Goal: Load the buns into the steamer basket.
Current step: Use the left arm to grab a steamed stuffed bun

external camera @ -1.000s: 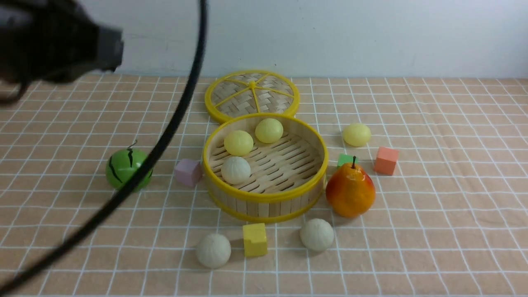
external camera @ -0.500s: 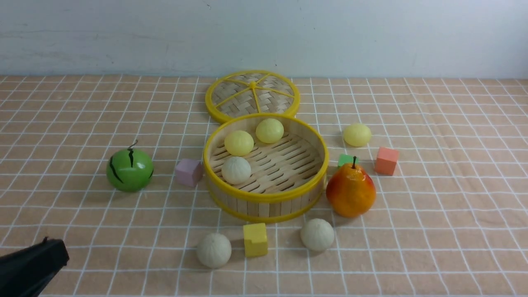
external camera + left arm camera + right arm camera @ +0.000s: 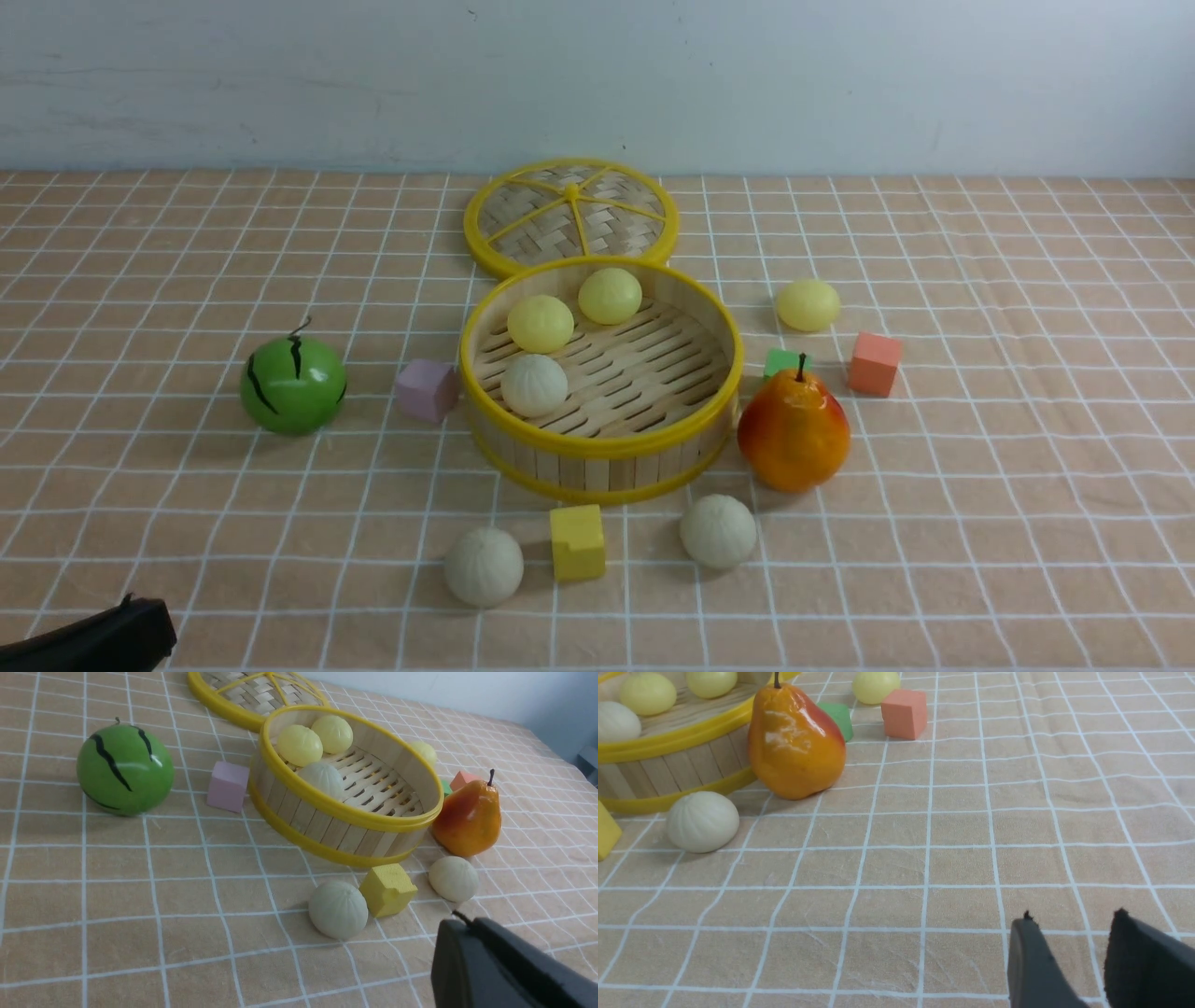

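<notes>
Centrally on the table (image 3: 1027, 560), the basket (image 3: 602, 453) is shown uncovered. Its lid (image 3: 569, 215) is laid flat just behind it toward the far edge, so that the slatted floor can be reached from above. Three buns are already held inside, gathered toward the left and far wall: one yellow bun (image 3: 540, 323), another yellow bun (image 3: 610, 295) and a white bun (image 3: 533, 385). The right half of the floor is thereby left free for the rest. Three buns are seen outside. Toward the near edge lie a white bun (image 3: 483, 567) and a second white bun (image 3: 717, 530), separated by a yellow cube (image 3: 577, 542). A yellow bun (image 3: 808, 304) lies toward the right, beyond the pear (image 3: 794, 434), which stands against the basket wall. The melon (image 3: 293, 385) and the other cubes are taken to be distractors. The left gripper (image 3: 103, 639) is parked well above the near left corner, jaws closed on nothing and clear of the work. The right gripper (image 3: 1071, 933) is held low over bare cloth, jaws parted and empty, presumably in readiness for the white bun nearest the pear, where crowding may hamper a grasp.
</notes>
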`<state>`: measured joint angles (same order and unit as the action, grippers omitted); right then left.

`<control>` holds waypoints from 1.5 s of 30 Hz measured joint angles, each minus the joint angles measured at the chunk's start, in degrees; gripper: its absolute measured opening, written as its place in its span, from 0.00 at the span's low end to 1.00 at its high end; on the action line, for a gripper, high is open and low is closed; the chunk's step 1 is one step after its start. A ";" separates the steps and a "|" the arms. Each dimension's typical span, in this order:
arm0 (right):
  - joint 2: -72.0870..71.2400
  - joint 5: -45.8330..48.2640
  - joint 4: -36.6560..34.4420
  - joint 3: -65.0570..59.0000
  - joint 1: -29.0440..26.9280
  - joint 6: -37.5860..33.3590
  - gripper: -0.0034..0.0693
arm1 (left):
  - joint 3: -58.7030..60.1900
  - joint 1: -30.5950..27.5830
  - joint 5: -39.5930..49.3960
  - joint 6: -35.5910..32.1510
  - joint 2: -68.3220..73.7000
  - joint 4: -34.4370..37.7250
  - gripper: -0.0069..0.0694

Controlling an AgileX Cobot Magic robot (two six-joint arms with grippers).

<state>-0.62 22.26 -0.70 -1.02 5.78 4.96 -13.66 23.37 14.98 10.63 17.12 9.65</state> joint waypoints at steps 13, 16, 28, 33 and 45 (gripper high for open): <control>0.00 -8.72 -14.20 -0.58 0.00 8.75 0.38 | 0.00 0.00 0.06 0.00 0.00 0.00 0.07; 0.00 -13.86 -19.71 -0.58 0.00 11.77 0.38 | 0.00 0.00 0.06 0.00 0.00 0.00 0.07; 0.00 -11.94 -21.88 -0.58 0.00 12.72 0.38 | 0.00 0.00 0.06 0.00 0.00 0.00 0.08; 0.00 -11.51 -20.83 -0.58 0.00 12.72 0.38 | 0.00 0.00 0.06 0.00 0.00 0.00 0.09; 0.00 -11.06 -19.53 -0.58 0.00 12.72 0.38 | 0.00 0.00 0.06 0.00 0.00 0.00 0.10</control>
<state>-0.62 11.20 -20.23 -1.61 5.78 17.69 -13.66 23.37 15.04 10.63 17.12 9.65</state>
